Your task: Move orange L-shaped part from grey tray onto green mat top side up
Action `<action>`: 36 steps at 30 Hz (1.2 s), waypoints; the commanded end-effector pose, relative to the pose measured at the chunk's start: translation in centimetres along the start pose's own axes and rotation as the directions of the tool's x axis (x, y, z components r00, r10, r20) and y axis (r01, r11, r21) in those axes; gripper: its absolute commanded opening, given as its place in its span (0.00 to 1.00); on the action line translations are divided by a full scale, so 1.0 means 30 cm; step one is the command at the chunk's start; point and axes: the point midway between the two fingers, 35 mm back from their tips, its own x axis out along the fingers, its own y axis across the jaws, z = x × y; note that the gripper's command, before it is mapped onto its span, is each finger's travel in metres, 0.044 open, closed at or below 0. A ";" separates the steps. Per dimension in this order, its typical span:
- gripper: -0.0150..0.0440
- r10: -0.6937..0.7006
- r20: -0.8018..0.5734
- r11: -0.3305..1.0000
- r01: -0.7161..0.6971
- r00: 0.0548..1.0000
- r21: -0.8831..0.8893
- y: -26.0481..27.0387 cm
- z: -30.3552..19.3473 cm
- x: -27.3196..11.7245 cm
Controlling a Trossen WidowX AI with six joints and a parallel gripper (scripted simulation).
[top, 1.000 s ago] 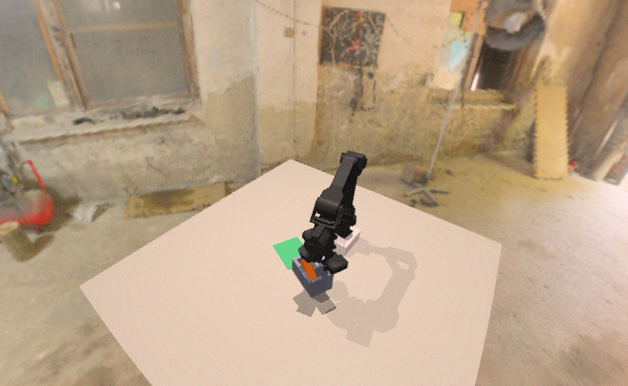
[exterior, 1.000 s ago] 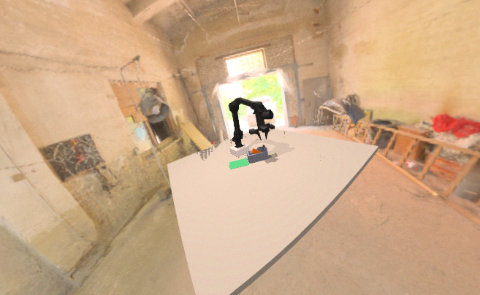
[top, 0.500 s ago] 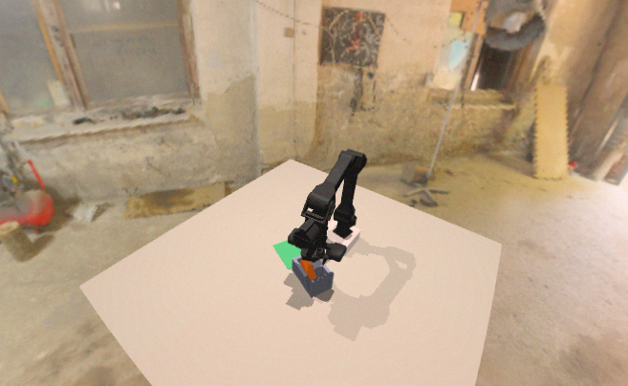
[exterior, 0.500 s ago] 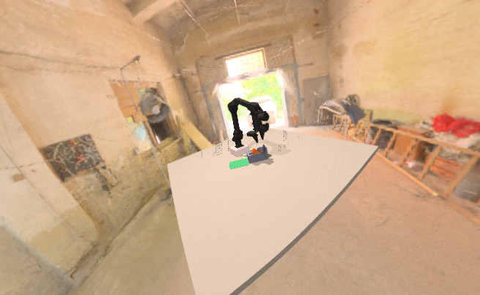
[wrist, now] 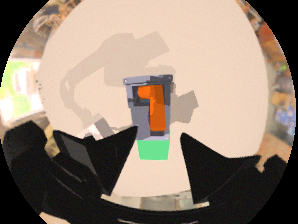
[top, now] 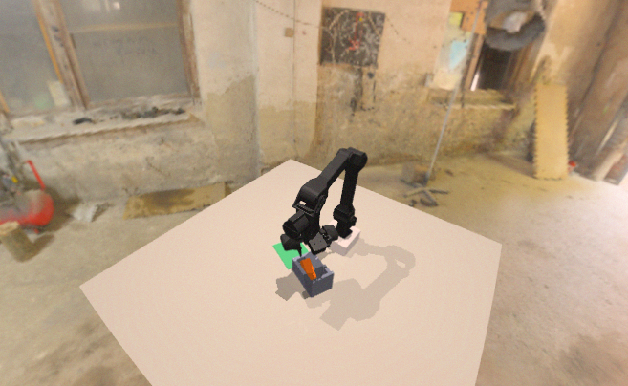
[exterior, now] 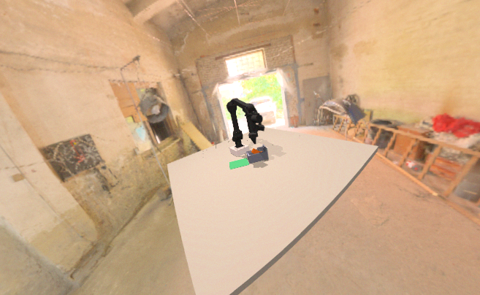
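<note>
The orange part (top: 308,268) (exterior: 256,151) (wrist: 158,114) is in the grey tray (top: 321,287) (exterior: 258,158) (wrist: 142,120). Its L-shaped end is at the side away from the green mat (top: 284,256) (exterior: 238,163) (wrist: 153,151). Its straight end points toward the mat and looks tipped up, with a dark gap at its tip in the wrist view. My gripper (top: 309,250) (exterior: 254,142) (wrist: 160,132) is open and empty above the tray. In the wrist view its fingertips stand on either side of the straight end, without touching it.
The tray has raised walls, tallest at the end away from the mat. The mat adjoins the tray's other end. The arm's white base (top: 347,242) (exterior: 238,150) stands close behind the tray, and the arm partly covers the mat in the top view.
</note>
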 end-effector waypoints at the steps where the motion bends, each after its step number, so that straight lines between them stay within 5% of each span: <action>1: 0.73 -0.002 -0.006 0.981 0.001 1.000 -0.193 0.000 -0.040 -0.003; 36: 0.73 -0.002 -0.006 0.981 0.000 1.000 -0.193 -0.003 -0.039 0.205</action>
